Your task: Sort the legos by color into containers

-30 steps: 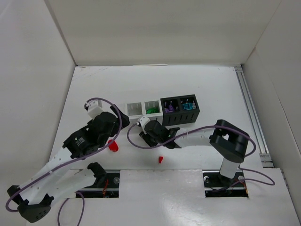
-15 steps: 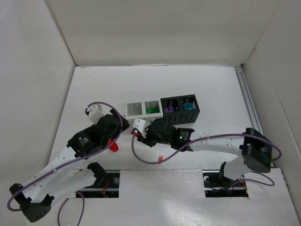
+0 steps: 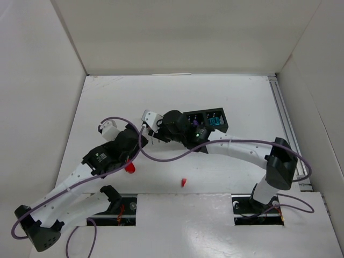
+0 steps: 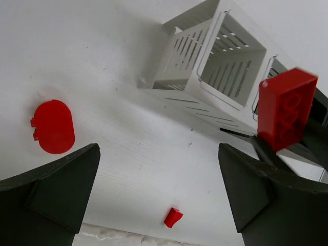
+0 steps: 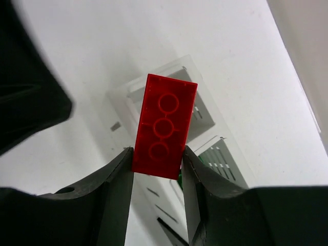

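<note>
My right gripper [image 5: 157,152] is shut on a red brick [image 5: 164,125] and holds it above the two white bins [image 5: 202,115]; green pieces [image 5: 180,177] show in the nearer white bin. The same brick [image 4: 284,110] shows in the left wrist view beside the empty end white bin [image 4: 215,56]. My left gripper [image 4: 158,148] is open and empty over the table. A flat red rounded piece [image 4: 53,126] and a small red piece [image 4: 173,217] lie below it. In the top view the right wrist [image 3: 173,126] hides the white bins; the black bins [image 3: 214,119] hold purple and teal pieces.
The red rounded piece [image 3: 129,168] and the small red piece [image 3: 183,182] lie near the front edge, between the arm bases. The left gripper [image 3: 137,142] is close to the right wrist. White walls enclose the table.
My right gripper has carried the red brick away from the front and to the left, to above the white bins. The left arm has shifted only slightly.
</note>
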